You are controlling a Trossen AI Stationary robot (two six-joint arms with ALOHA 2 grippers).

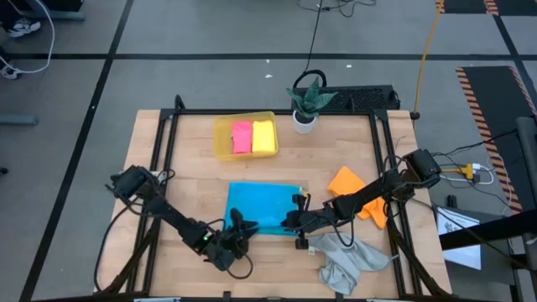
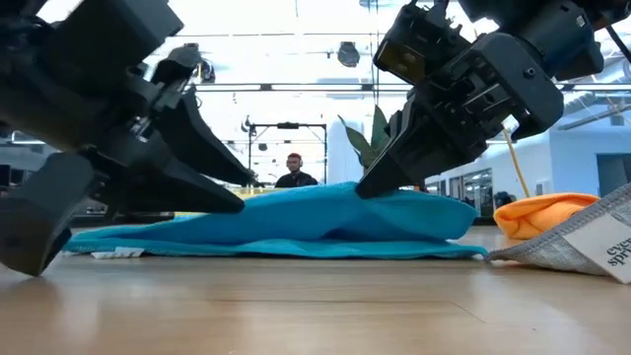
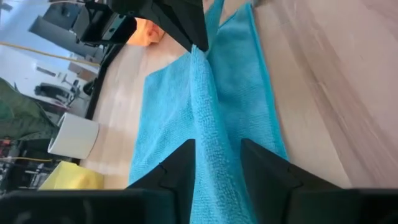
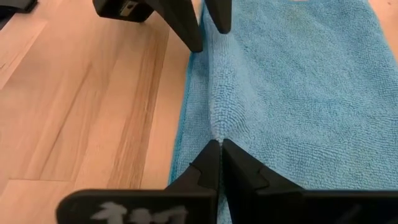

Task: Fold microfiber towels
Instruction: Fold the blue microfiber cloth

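At six o'clock on the tabletop (image 1: 193, 180), the right claw (image 4: 219, 144) pinches the blue towel (image 1: 262, 206)'s edge; the spread left claw (image 3: 217, 155) should close squarely on it.

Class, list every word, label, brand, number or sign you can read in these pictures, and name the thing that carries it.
No text reads in full.
Grey towel: its label carries dark print, cut off and too blurred to read.
Blue towel: its small white tag shows nothing legible.

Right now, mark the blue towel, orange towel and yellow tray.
blue towel (image 1: 260, 204), high view, flat middle.
orange towel (image 1: 346, 180), high view, upper flat part.
yellow tray (image 1: 220, 138), high view, bare left rim.
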